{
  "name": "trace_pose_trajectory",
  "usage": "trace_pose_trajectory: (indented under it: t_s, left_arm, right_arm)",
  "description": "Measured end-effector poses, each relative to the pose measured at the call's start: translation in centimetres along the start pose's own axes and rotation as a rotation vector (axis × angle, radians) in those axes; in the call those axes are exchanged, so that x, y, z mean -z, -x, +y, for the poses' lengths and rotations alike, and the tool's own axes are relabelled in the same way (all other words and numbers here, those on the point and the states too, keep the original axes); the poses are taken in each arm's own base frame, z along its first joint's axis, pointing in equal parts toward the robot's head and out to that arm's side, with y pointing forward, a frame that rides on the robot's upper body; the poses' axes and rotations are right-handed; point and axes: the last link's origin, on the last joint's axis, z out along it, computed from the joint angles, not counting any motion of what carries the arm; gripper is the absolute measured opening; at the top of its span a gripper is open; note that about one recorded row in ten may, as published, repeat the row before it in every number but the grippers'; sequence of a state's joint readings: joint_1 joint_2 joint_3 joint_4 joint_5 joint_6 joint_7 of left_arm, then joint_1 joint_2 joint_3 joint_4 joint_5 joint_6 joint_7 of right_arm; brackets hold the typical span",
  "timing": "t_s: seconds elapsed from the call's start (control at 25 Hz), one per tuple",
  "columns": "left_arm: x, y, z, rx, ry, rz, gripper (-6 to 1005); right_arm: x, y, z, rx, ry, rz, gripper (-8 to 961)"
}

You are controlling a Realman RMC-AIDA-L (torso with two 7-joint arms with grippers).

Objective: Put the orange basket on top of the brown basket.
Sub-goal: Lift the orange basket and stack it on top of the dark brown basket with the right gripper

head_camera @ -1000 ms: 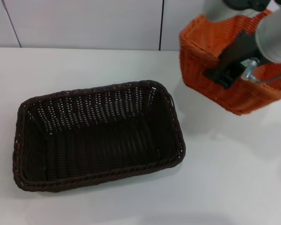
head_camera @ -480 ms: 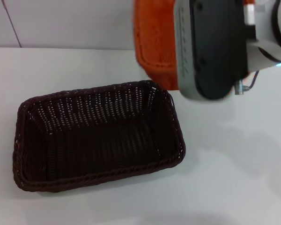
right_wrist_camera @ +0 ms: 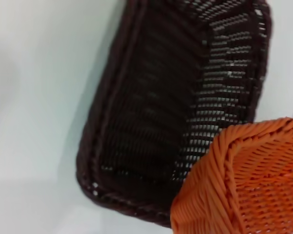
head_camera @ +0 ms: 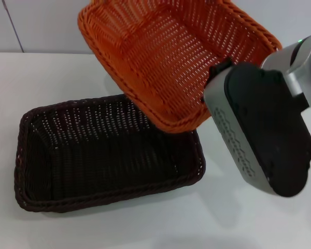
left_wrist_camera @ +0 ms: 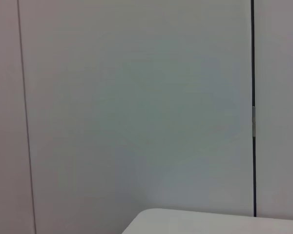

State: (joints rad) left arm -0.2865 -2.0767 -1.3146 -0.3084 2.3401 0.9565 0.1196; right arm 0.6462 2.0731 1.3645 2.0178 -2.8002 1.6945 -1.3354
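Two baskets (head_camera: 176,57) (head_camera: 103,155), white table (head_camera: 249,223), panelled wall (left_wrist_camera: 136,97)

A white table (head_camera: 259,228) fills the foreground. Behind it stands a pale panelled wall (head_camera: 46,26). Thin dark seams (left_wrist_camera: 253,97) run upright between the panels.

The orange basket (head_camera: 171,57) covers the brown basket's (head_camera: 93,155) far right corner; the right gripper's fingers are hidden.
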Motion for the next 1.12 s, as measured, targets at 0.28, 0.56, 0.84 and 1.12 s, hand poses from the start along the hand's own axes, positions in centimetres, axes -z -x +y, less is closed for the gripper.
trace_pose_trajectory:
  t_s: [0.28,0.56,0.84,1.12]
  left_arm:
    - [0.0,0.0,0.1,0.033,0.001,-0.002,818]
    - [-0.2,0.0,0.2,0.037,0.002,-0.006,818]
    - [-0.3,0.1,0.2,0.041,0.002,-0.015,818]
    - [-0.5,0.3,0.4,0.039,0.008,-0.038,818]
  right_arm:
    - [-0.1,0.6,0.1,0.147,0.008,0.001,152]
    - [-1.0,2.9,0.5,0.262,0.004,-0.041,152]
    - [-1.5,4.7,1.5,0.337,0.032,-0.066,152]
    - [-1.1,5.3,1.8,0.366,0.021,-0.069,152]
